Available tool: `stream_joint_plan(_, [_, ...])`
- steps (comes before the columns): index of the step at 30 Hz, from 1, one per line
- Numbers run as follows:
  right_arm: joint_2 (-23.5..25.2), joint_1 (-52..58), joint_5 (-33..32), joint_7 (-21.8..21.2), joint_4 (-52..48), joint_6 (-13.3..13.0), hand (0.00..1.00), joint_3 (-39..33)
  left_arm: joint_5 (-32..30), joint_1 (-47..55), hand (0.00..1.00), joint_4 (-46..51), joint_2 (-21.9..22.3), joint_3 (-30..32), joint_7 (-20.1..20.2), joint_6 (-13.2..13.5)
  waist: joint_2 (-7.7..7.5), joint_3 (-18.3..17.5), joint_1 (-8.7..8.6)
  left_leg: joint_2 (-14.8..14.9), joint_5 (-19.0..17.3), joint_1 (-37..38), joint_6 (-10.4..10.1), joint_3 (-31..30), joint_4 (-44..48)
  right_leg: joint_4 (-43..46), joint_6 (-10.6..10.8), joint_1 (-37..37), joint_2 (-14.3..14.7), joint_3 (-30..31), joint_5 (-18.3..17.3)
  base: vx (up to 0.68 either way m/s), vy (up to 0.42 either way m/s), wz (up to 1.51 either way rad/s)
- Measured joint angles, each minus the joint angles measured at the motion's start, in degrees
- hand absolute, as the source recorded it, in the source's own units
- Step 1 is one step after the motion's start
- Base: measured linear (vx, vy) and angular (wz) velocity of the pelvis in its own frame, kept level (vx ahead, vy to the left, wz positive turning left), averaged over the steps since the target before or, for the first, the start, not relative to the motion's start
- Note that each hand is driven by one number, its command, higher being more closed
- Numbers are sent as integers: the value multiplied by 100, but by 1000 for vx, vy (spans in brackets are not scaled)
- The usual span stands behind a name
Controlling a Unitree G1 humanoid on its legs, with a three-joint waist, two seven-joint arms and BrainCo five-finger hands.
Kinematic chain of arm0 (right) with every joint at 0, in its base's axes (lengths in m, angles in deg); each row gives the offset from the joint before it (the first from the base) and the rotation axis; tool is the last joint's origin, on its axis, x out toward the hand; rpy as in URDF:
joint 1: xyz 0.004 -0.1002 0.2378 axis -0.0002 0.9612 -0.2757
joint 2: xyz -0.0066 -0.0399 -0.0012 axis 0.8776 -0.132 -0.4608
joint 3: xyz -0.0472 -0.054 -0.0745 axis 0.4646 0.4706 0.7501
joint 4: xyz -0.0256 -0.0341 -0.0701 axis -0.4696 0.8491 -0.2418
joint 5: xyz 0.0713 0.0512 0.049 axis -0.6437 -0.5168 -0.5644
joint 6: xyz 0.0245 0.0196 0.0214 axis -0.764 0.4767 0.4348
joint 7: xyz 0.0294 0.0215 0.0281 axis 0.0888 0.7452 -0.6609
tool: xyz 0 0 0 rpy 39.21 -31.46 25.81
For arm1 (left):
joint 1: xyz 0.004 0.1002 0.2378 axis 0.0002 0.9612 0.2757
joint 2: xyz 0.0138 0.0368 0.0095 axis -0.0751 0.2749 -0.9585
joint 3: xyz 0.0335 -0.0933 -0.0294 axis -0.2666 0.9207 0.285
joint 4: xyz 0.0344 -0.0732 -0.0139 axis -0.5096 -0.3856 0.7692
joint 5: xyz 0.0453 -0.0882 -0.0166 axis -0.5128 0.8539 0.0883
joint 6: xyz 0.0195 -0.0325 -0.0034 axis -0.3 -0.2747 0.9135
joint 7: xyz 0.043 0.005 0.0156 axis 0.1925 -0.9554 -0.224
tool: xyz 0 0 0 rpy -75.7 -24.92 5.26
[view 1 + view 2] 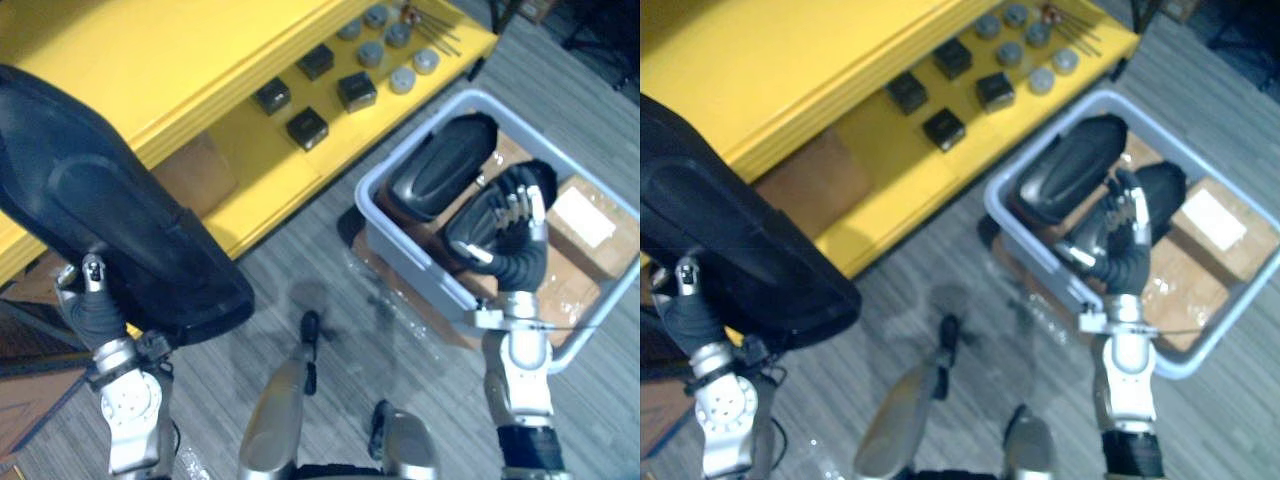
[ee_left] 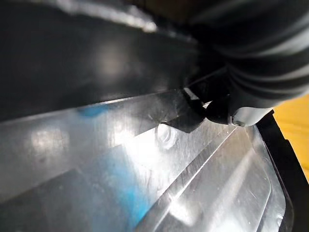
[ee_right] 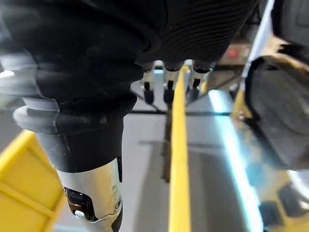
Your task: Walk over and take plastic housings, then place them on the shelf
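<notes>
One housing [image 1: 110, 220] clasped in left hand [image 1: 92, 305], seemingly two housings [image 1: 440, 165] in bin [image 1: 410, 262] under loose-fingered right hand [image 1: 510, 225].

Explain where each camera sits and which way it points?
Left eye view: head, facing down at yellow shelf, grey bin; left hand, right hand show.
Right eye view: beside it, sharing that scene.
Left wrist view: left wrist, along its hand onto the black housing it grips.
Right wrist view: right wrist, past its open hand toward a second housing.
</notes>
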Motion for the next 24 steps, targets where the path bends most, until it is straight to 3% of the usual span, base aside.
stream_joint_plan(4, [-12,169,-10,-71,-9,-20,0,-8,-16,43,100,-15,-1,-10,-157,1,-12,18,-44,-44,-299,-79,-8,-64,504,214,85,131,-24,-21,-104,31,5,14])
stream_joint_plan(6, [-12,287,-64,-175,-15,-85,0,-24,-64,63,100,-13,-10,1,-196,1,-30,27,-43,-148,-472,-75,21,-93,724,173,53,340,-48,-38,-357,29,7,33])
stream_joint_plan(7, [8,298,-141,-251,-7,-130,0,-56,-63,61,100,-5,-27,46,-196,4,-144,76,-70,-228,-730,-114,76,7,1107,142,-56,492,-208,-200,-540,56,47,35])
stream_joint_plan(9, [65,346,-184,-281,-18,-178,0,-52,-63,227,100,-10,-75,172,-194,19,-129,51,-35,-130,-1527,-119,445,212,2438,506,-66,636,-172,-176,-554,109,51,16])
stream_joint_plan(10, [77,355,-180,-281,-59,-268,0,-69,-56,331,100,-23,-109,302,-190,2,-84,32,-72,-107,-2155,7,254,125,2534,1536,-223,277,-197,-41,-449,174,57,33])
stream_joint_plan(11, [108,369,-179,-259,-49,-272,0,-102,-67,311,100,-30,-123,354,-179,-13,-177,25,-106,-235,-2226,42,285,27,2567,2345,-378,-96,-291,182,-180,176,56,61])
stream_joint_plan(13, [133,310,-161,-249,-49,-271,0,-119,-143,328,100,0,-128,495,-139,-19,-232,-7,-122,-320,-2296,202,314,-177,2490,3284,-405,-563,-229,444,842,199,21,57])
stream_joint_plan(14, [143,259,-140,-247,-62,-278,0,-131,-223,383,100,65,-131,611,-135,-22,-234,-21,-110,-334,-2296,396,373,-342,2364,3406,-317,-650,-175,488,623,294,-27,57])
stream_joint_plan(16, [186,132,-139,-264,-106,-272,0,-171,-203,413,100,175,-104,777,-58,-22,-206,-52,-99,-340,-2284,737,354,-678,2045,2689,-208,-786,114,509,146,293,-87,65])
stream_joint_plan(20, [199,308,-199,-578,-351,-236,0,-208,-178,444,100,181,35,634,197,-14,-58,-505,-129,-278,-2216,1408,203,-1379,1442,820,-44,-1325,691,924,242,318,-137,88])
stream_joint_plan(22, [197,427,-318,-817,-506,-239,0,-101,-220,488,100,235,172,576,265,8,-57,-710,-154,-262,-2251,1661,72,-1606,1366,-74,-34,-1348,778,1064,736,439,-205,114])
stream_joint_plan(23, [197,508,-436,-909,-556,-239,0,3,-223,502,100,301,148,416,294,42,-131,-899,-180,-312,-2358,1670,-103,-1722,1438,-497,-66,-1316,770,1222,1282,370,-244,151])
stream_joint_plan(24, [179,499,-534,-954,-554,-238,0,146,-244,466,100,325,158,279,322,160,-207,-991,-225,-340,-2495,1714,-268,-1804,1575,-534,111,-1197,750,1265,1902,365,-251,144])
